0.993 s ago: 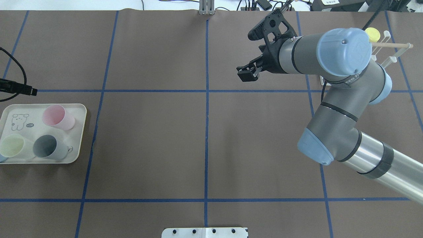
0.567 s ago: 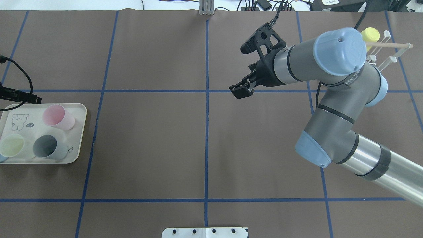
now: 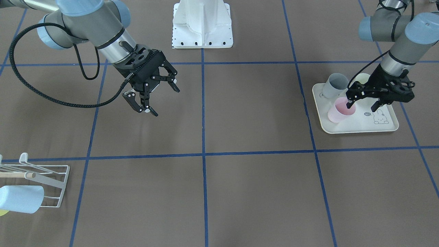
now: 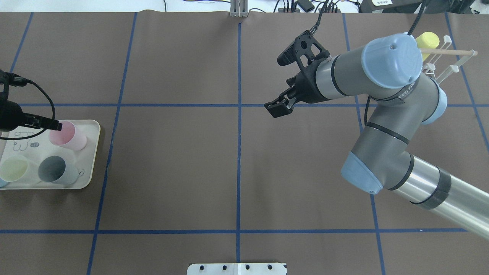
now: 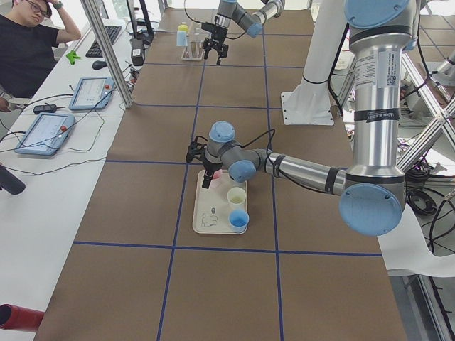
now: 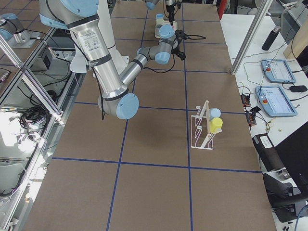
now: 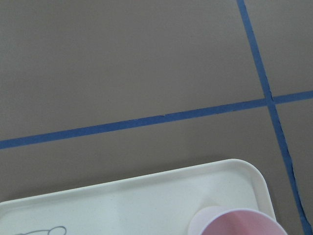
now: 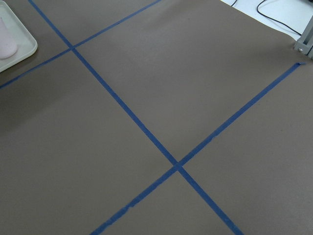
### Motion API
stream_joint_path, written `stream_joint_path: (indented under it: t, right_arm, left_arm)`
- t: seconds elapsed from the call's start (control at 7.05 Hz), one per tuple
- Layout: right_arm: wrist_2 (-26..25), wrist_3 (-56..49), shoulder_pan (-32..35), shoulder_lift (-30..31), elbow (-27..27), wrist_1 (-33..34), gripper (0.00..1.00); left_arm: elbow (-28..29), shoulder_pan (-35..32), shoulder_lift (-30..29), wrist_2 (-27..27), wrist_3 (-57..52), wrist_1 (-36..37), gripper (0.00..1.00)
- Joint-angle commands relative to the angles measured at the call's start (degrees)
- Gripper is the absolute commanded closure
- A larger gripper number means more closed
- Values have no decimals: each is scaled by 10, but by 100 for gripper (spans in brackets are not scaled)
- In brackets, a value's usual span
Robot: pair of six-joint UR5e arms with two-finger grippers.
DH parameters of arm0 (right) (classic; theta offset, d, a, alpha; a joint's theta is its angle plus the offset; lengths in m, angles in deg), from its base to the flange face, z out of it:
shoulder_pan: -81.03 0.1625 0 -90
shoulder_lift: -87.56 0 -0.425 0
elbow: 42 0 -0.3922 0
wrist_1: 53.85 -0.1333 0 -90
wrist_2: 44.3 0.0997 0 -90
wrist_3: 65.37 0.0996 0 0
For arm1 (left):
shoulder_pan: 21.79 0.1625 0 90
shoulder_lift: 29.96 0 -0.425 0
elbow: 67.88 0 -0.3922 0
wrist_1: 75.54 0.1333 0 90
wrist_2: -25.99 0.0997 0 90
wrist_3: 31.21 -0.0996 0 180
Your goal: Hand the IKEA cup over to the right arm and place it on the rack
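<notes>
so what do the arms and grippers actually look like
The right arm and left arm are grey and silver tubes with pale blue joint caps. The right gripper and left gripper are black, two-fingered. A black ribbed cable loops off the right wrist.

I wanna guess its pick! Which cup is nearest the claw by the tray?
The pink cup: the left claw hovers at its rim; the others sit farther.

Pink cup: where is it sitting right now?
Front-facing view, right side (robot's left): the pink cup sits on the cream tray beside the grey cup, the left gripper right at its rim.
</notes>
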Motion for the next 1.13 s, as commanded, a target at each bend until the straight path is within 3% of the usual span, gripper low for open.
stream_joint_path:
  t: [0.0, 0.28, 0.57, 0.85, 0.99]
  right_arm:
    - [0, 0, -4, 0, 0, 0, 1]
    - [-1, 0, -6, 1, 1, 0, 1]
    - [-1, 0, -7, 1, 1, 0, 1]
    - [-1, 0, -7, 2, 1, 0, 1]
    - [-1, 0, -8, 2, 0, 0, 1]
  left_arm:
    - [0, 10, 0, 1, 9, -1, 47]
    - [3, 10, 1, 3, 9, 0, 55]
    - [4, 11, 2, 7, 9, 0, 56]
    - [3, 11, 2, 7, 12, 0, 90]
    - [3, 10, 3, 7, 12, 0, 100]
